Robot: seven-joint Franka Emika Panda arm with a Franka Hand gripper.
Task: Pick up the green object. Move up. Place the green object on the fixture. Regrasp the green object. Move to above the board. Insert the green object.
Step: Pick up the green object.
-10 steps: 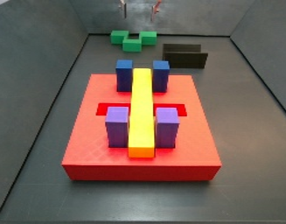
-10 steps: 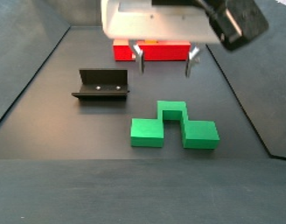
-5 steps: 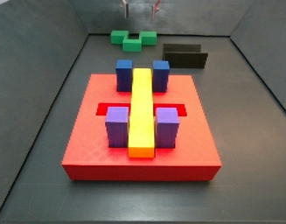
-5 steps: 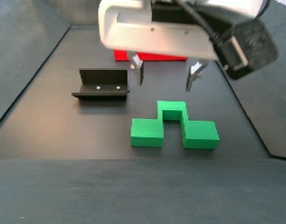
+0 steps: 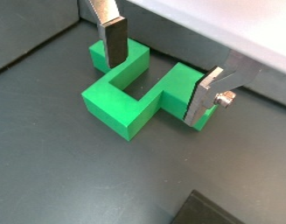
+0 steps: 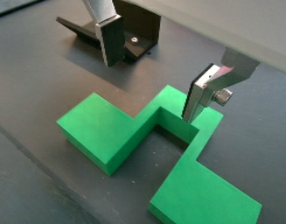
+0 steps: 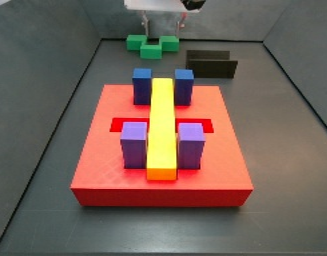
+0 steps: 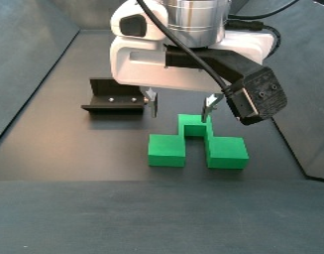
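Observation:
The green object (image 8: pixel 195 145) lies flat on the dark floor, its middle block offset sideways from the two arms; it also shows in a side view (image 7: pixel 151 44) at the far end behind the board. My gripper (image 8: pixel 181 108) hangs open just above it, one finger on each side of the middle block. In both wrist views the green object (image 5: pixel 136 91) (image 6: pixel 119 140) sits under the open gripper (image 5: pixel 158 87) (image 6: pixel 151 87), with nothing held and the pads clear of it. The fixture (image 8: pixel 114 96) (image 6: pixel 140 37) stands beside the green object. The board (image 7: pixel 159 160) is red.
On the board stand two blue blocks (image 7: pixel 162 84), two purple blocks (image 7: pixel 162 142) and a long yellow bar (image 7: pixel 162 125). Grey walls (image 7: pixel 70 80) enclose the floor on both sides. The fixture (image 7: pixel 213 64) sits between the board and the back wall.
My gripper has come down from high above the floor to just over the green object, staying open. The green object, fixture and board have not moved.

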